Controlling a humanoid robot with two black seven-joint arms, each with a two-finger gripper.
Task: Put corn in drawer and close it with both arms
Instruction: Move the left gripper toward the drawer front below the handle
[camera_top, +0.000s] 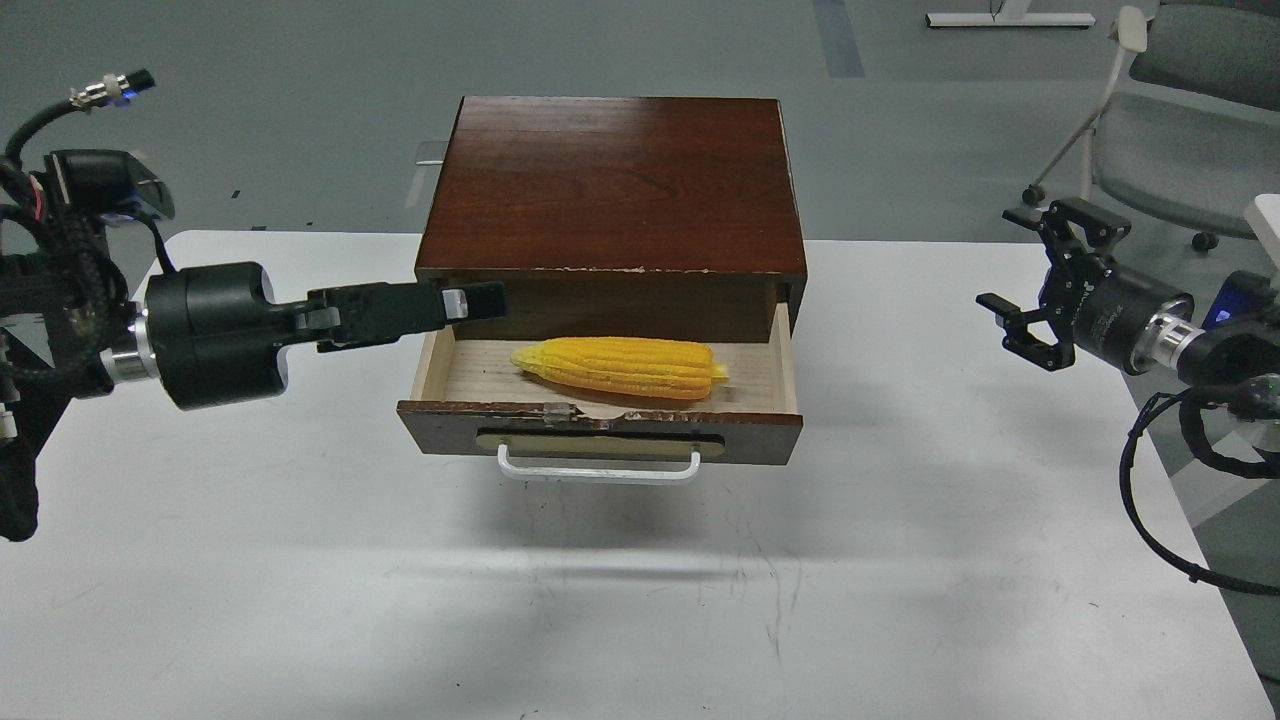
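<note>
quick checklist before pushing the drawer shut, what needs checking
1. corn lies fully inside the drawer: ok.
2. Drawer closed: not ok, it stands pulled out of the cabinet.
3. left gripper clear of the drawer: not ok, it reaches over the drawer's back left corner.
4. Left jaws state: cannot tell.
5. right gripper free: ok, jaws open, empty, off to the right.
6. handle unobstructed: ok.

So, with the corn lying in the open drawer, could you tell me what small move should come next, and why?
Probably draw the left end effector back, then push the dark brown wooden drawer shut: the yellow tapered corn cob already lies inside, ungripped.
</note>
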